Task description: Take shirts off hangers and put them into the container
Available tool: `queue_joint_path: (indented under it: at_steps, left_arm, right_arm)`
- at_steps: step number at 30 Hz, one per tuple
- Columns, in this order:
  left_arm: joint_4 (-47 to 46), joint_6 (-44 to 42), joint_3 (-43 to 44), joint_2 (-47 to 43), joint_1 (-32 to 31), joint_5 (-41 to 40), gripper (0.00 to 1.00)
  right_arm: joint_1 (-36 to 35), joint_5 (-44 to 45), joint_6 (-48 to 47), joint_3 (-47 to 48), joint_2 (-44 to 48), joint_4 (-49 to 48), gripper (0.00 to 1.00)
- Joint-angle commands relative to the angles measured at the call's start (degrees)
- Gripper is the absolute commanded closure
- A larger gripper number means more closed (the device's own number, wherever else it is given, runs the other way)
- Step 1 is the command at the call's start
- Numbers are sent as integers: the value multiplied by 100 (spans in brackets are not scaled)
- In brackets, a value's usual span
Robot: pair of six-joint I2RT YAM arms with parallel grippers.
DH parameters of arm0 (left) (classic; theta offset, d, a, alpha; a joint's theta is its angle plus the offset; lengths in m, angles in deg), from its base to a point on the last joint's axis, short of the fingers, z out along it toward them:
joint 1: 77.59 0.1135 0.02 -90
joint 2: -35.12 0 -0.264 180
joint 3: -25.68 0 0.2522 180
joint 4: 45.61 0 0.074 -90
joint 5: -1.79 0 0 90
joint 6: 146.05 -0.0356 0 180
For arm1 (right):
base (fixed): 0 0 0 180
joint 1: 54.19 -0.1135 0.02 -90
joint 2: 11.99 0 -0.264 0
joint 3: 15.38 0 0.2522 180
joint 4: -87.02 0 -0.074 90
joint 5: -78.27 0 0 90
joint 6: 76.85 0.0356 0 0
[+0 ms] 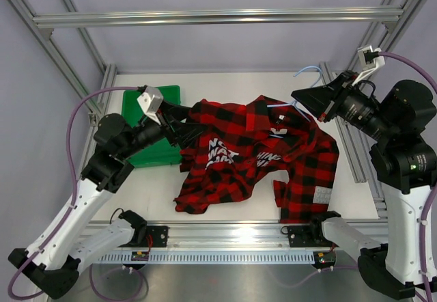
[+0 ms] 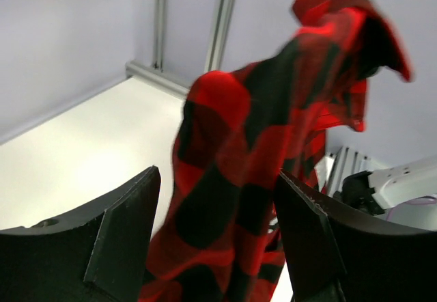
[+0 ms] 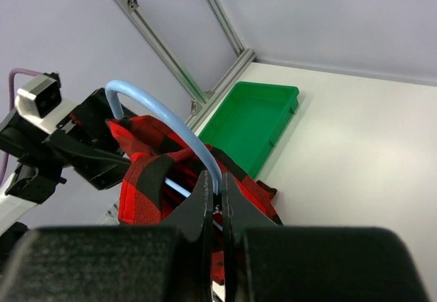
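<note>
**Table** [image 1: 225,83]: white top, fenced by aluminium rails [image 1: 349,153] at the back and both sides, with a slotted rail along the near edge. Bare surface shows as a strip behind the shirt and as a patch at near left, below the tray.

**Green tray** [image 1: 158,156]: far left of the table, low walls, partly hidden by the left arm. It sits just beside the shirt's left edge.

**Plaid shirt** [image 1: 263,155]: red and black, white block lettering facing up. It hangs crumpled in the air over the table's middle and right. The collar end is lifted toward the right gripper; the lower hem hangs down.

**Hanger** [image 3: 181,131]: light-blue wire. The hook is free above the collar; the rest is inside the shirt.

**Right gripper** [image 3: 214,203]: pinched tight on the hanger wire, above the table's far right.

**Left gripper** [image 2: 215,240]: jaws spread wide, near the tray's right edge. A fold of shirt hangs between the fingers [image 2: 126,227], ungripped.
</note>
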Motion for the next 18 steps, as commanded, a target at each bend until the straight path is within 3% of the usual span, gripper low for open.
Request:
queue_joint_path:
  at_steps: [1,18]
  left_arm:
    - [195,-318,357,142,-22,-221,30]
    - [459,-617,515,107,-5,-388,30]
  right_arm:
    - [-38,-73,-65,281,19,122,100]
    - [-20,305,-382,439,213,597,100]
